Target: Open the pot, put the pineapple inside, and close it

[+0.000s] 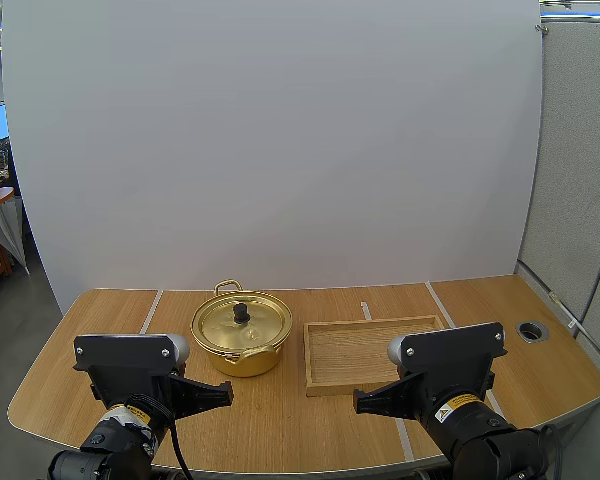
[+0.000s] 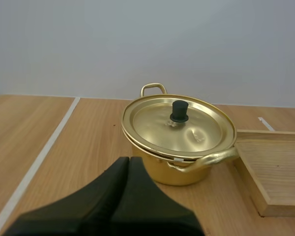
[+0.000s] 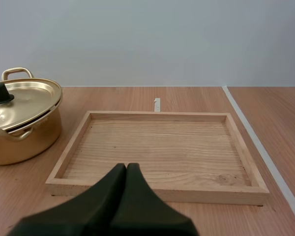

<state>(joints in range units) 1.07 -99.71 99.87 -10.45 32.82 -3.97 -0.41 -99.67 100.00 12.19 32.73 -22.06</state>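
Left wrist view has the left pincer (image 2: 129,160) clenched on nothing, its two black fingers lying together as one dark wedge that points at the pot (image 2: 179,169). On the other arm, the right pincer (image 3: 126,166) is clenched the same way, tips pressed together with nothing between them, aimed at the near rim of the tray (image 3: 152,189). From above, both pincers hang over the front part of the bench (image 1: 280,425). The left one is left of the middle and the right one right of it. They are well apart from each other and touch neither thing.

Out beyond the left pincer stands the gold-coloured pot, upright, a little left of the bench's middle and closer to the back edge than the front. Its lid (image 2: 182,129) is on, with a black knob (image 2: 179,111) standing up from the centre. One loop handle (image 2: 153,88) faces the back edge; the other comes forward on the tray side. Just beside the pot, toward the right edge of the bench, the wooden tray lies flat with its long sides running along the back edge. A narrow strip of bench shows between the two. Pale stripes (image 1: 151,310) cross the bench from front to back, and a round hole (image 1: 532,330) sits near the back right corner.
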